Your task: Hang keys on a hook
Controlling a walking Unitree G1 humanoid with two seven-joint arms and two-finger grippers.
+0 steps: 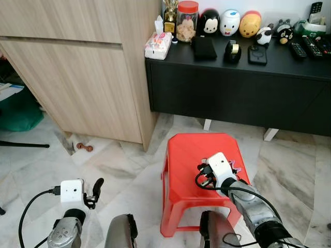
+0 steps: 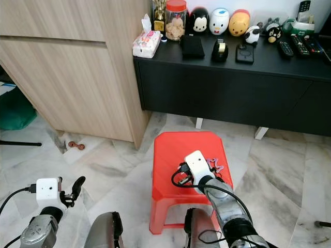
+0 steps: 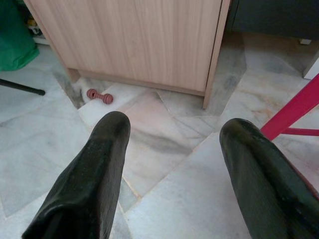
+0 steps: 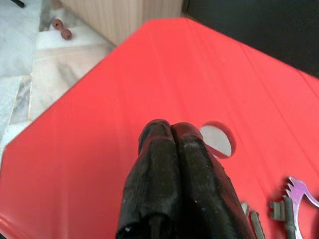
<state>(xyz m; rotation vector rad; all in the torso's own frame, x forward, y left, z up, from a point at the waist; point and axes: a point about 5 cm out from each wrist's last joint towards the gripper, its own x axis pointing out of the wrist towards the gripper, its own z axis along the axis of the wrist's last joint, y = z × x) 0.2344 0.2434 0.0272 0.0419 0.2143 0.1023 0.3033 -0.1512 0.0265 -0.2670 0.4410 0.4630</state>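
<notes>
While no hook can be made out, the pick-up step is judged to be in hand. One red stool [image 1: 194, 170] is noted on the floor. One right gripper [image 4: 172, 130] is held over its seat, fingers pressed together on nothing. One left gripper [image 3: 172, 149] is hung low, fingers spread. One bunch of keys [image 4: 289, 206] is seen lying on the seat just beside the right fingers; spreading them and shifting over the keys is called for next.
</notes>
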